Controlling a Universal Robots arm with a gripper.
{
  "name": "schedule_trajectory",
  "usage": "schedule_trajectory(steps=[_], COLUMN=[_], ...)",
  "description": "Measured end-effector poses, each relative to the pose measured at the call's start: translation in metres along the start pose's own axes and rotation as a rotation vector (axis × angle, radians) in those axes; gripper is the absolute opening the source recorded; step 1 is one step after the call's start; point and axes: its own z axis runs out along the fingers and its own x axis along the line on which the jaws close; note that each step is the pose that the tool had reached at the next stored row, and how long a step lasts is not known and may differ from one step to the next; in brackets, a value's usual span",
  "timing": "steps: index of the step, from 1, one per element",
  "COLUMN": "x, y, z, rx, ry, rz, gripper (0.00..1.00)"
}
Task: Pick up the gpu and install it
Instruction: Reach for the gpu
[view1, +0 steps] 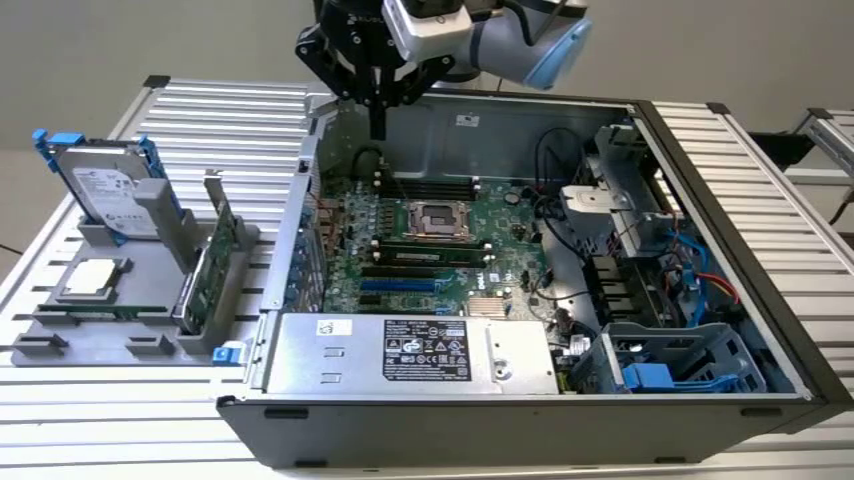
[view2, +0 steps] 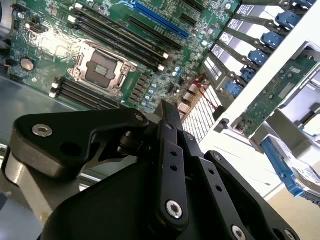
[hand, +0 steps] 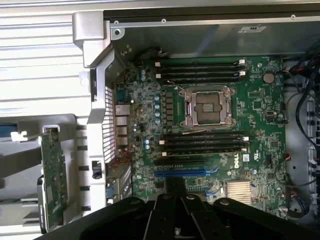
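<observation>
The gripper (view1: 379, 128) is hanging at the upper middle of the exterior view, just over the rear wall of the open computer case (view1: 747, 190). Its jaws are sitting together and are carrying nothing. In the second wrist view the gripper's black linkages are pointing down toward the motherboard (view2: 115, 45).

The gpu (view1: 211, 255) is standing on its edge at the exterior view's left, outside the case, in a slot of the grey holder (view1: 54, 350). Its green board is facing the case and its silver end bracket is sticking up. It is well apart from the gripper. In the first wrist view the gpu (hand: 53, 175) is showing as a green card just beside the case's rear panel.

A silver hard drive (view1: 104, 190) with blue rails is standing upright in the same holder, toward the upper left of the exterior view, and 1 square processor chip (view1: 91, 278) is lying flat in front of it.

Inside the case, the motherboard's blue slot (hand: 180, 173) is lying uncovered below the open processor socket (hand: 207, 106). The holder and case are resting on a slatted metal table (view1: 200, 105).
</observation>
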Motion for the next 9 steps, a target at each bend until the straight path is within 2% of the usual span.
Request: schedule_trajectory(steps=[9], x=[0.0068], y=[-0.0005], z=[-0.0001], rx=[0.0], ry=[0.0], rz=[0.0], gripper=[0.0])
